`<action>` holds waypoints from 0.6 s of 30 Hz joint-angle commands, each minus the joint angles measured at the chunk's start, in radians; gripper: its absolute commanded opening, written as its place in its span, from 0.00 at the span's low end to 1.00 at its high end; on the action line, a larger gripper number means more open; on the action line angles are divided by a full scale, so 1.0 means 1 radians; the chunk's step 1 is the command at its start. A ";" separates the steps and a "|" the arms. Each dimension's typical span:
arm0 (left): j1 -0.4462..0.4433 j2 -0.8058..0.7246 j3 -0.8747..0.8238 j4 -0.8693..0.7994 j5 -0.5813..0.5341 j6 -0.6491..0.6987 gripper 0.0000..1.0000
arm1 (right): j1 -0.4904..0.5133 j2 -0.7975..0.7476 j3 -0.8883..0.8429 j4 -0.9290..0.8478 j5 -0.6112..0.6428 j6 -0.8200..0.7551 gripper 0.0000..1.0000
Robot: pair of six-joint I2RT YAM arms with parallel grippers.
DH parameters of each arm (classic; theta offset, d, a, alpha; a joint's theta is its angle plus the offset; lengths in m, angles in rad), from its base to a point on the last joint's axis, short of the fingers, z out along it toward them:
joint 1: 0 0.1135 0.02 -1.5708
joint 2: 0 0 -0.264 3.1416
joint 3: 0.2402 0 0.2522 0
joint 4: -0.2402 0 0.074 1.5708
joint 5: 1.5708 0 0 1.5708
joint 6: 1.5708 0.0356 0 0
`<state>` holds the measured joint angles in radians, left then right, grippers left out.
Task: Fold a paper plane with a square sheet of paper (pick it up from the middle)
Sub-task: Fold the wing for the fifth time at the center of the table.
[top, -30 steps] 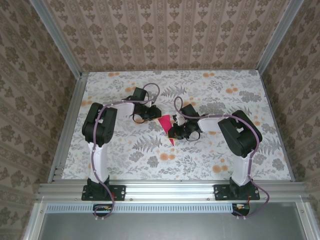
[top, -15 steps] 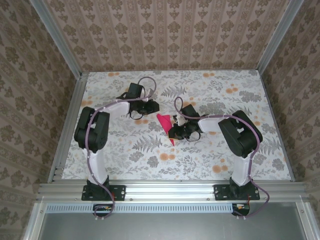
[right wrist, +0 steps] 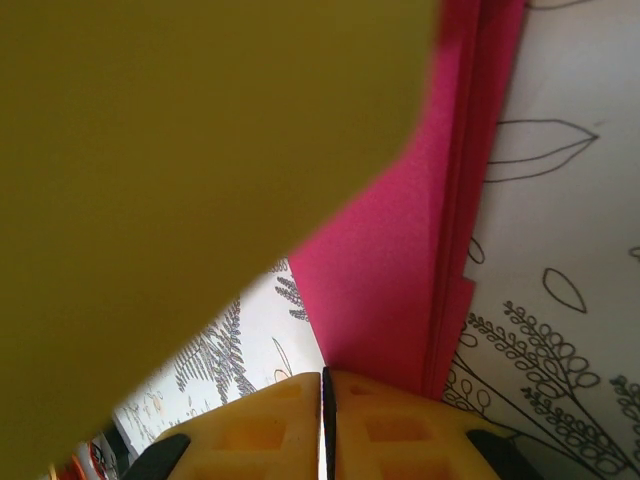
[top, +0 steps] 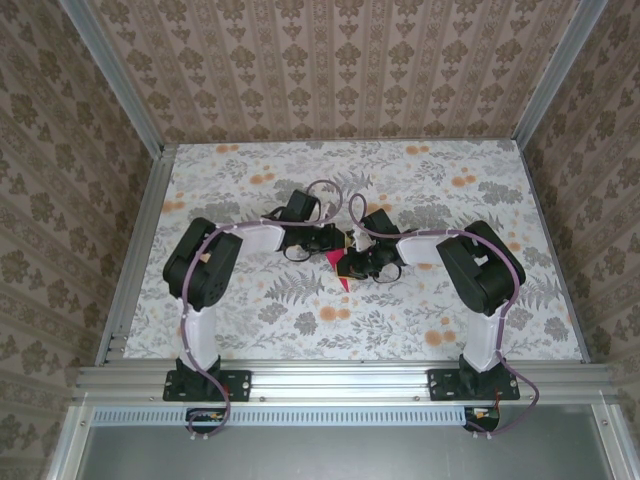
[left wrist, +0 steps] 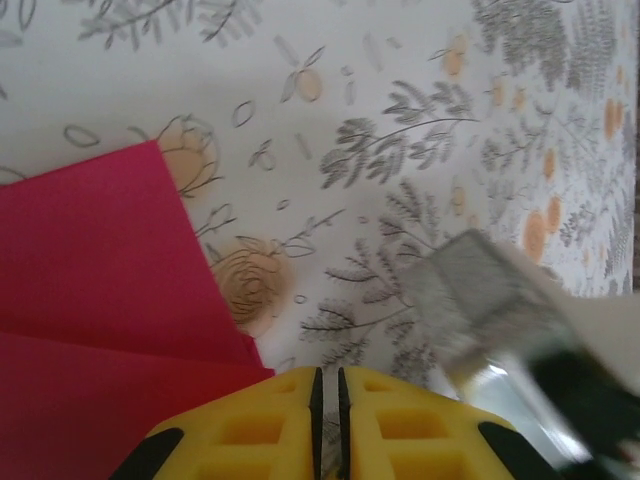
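Paper plane point(right wrist: 400, 260) layers, right wrist view

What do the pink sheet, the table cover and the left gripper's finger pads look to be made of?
Pink sheet: thin matte paper, judging by its sharp creases and layered folded edges.
Table cover: smooth printed cloth or vinyl, cannot tell which; flat floral print.
Finger pads of the left gripper: yellow moulded plastic or rubber, with a recessed grid.

Floral tablecloth point(top: 400, 310); patterned wallpaper walls point(top: 330, 60); aluminium frame rail point(top: 340, 380).
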<state>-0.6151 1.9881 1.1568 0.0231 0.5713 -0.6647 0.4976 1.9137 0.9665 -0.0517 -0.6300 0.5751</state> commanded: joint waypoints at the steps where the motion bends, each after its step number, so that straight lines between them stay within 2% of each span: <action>1: 0.002 0.022 -0.005 0.045 -0.019 -0.050 0.15 | -0.004 0.063 -0.074 -0.196 0.083 -0.001 0.13; 9: 0.014 0.031 -0.045 0.055 -0.033 -0.029 0.16 | -0.005 0.064 -0.077 -0.206 0.096 -0.001 0.13; 18: 0.069 0.030 -0.058 0.048 -0.015 0.033 0.18 | -0.005 0.070 -0.083 -0.241 0.129 -0.008 0.13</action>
<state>-0.5819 2.0113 1.1164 0.0830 0.5735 -0.6804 0.4976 1.9137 0.9646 -0.0521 -0.6289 0.5751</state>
